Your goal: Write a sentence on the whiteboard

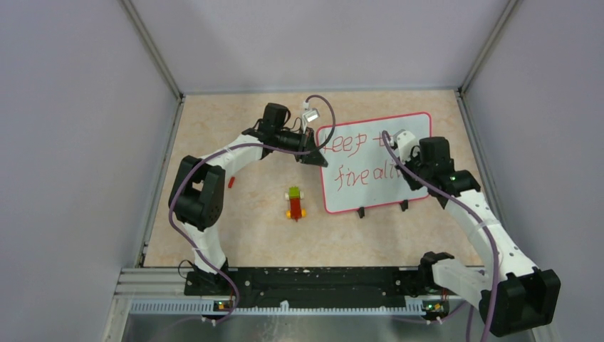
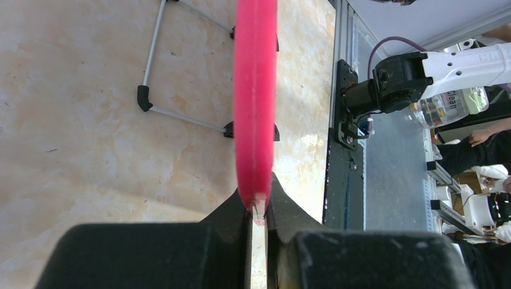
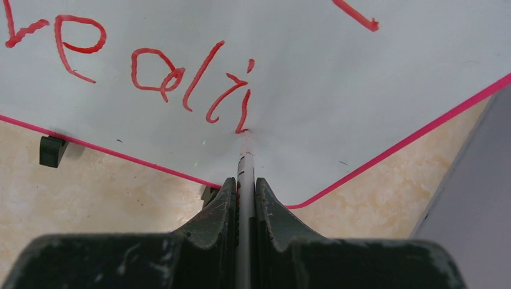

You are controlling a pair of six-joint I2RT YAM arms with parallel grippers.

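Note:
The whiteboard [image 1: 370,167] stands tilted on the right half of the table, white with a red-pink rim and black clip feet [image 1: 361,211]. It carries red handwriting in two lines. My left gripper [image 1: 313,153] is shut on the board's left rim [image 2: 255,102], seen edge-on in the left wrist view. My right gripper [image 1: 399,146] is shut on a marker [image 3: 244,174], whose tip touches the board [image 3: 337,78] at the end of the lower line, just after the letters "ali".
A small toy [image 1: 295,202] of green, yellow and red blocks lies left of the board. A small red cap [image 1: 231,182] lies near the left arm. A wire stand [image 2: 181,117] shows behind the board. Grey walls enclose the table.

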